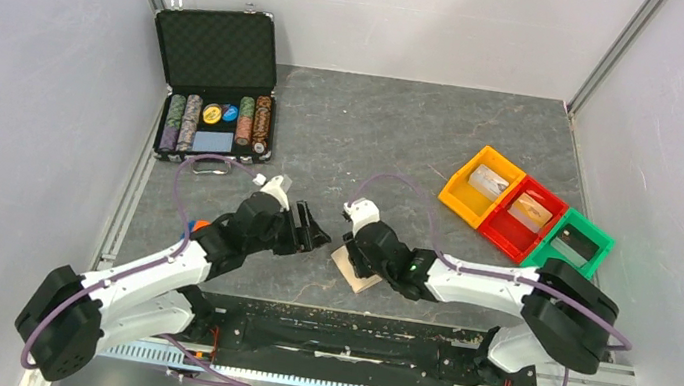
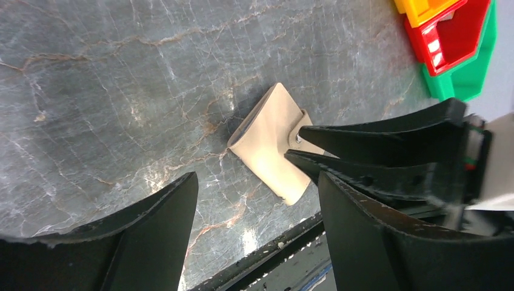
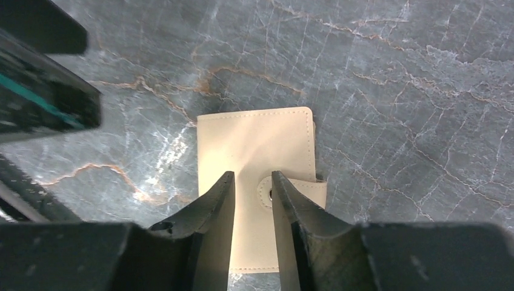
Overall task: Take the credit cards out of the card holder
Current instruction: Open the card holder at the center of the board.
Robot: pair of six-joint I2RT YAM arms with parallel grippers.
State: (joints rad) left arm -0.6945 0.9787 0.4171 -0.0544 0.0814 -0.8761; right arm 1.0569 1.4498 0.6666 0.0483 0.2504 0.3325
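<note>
The card holder (image 1: pixel 355 269) lies shut on the table near the front edge, tan side up, its snap tab fastened; it also shows in the left wrist view (image 2: pixel 267 142) and the right wrist view (image 3: pixel 254 145). No credit cards show; they are hidden. My right gripper (image 1: pixel 352 246) hovers right over the holder, its jaws a narrow gap apart at the snap tab (image 3: pixel 265 191), holding nothing (image 3: pixel 251 176). Its fingers (image 2: pixel 363 136) reach the tab in the left wrist view. My left gripper (image 1: pixel 313 229) is wide open and empty (image 2: pixel 257 182), just left of the holder.
A black chip case (image 1: pixel 217 85) stands open at the back left. Orange (image 1: pixel 486 183), red (image 1: pixel 524 217) and green (image 1: pixel 571 243) bins sit at the right. The table's front edge with a black rail (image 1: pixel 347 340) runs just in front of the holder.
</note>
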